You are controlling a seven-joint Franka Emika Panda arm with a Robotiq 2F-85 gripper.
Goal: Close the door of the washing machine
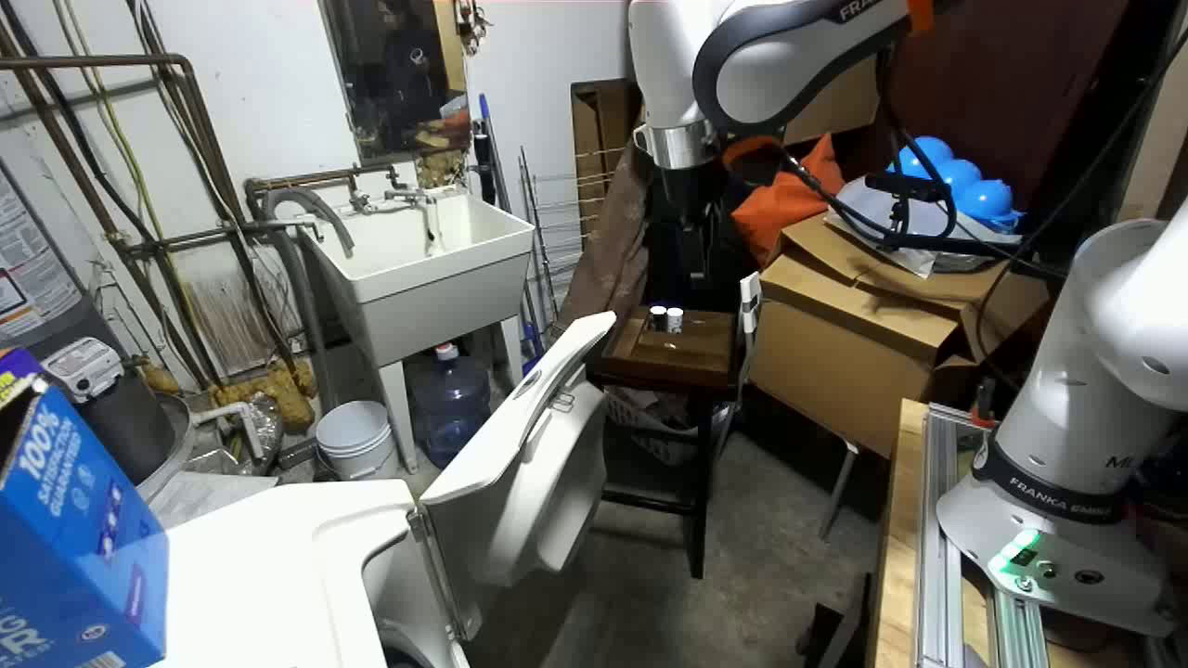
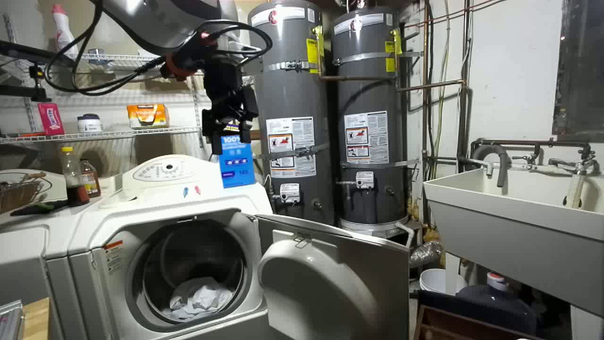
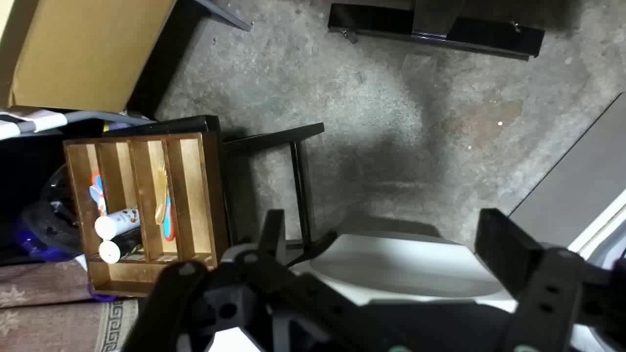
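The washing machine [image 2: 188, 200] occupied the lower left of the frame in an exterior view. Its door [image 2: 330, 283] stood open, swung out to the right of the drum [image 2: 188, 255], inner side exposed. I saw crumpled white fabric [image 2: 203, 300] inside the drum; a blue carton [image 2: 238, 163] stood upright on the washing machine. In the wrist view the gripper [image 3: 384, 234] was spread wide, held nothing, and hung clear of the door. A wooden compartment tray [image 3: 198, 195] lay at the left of that frame.
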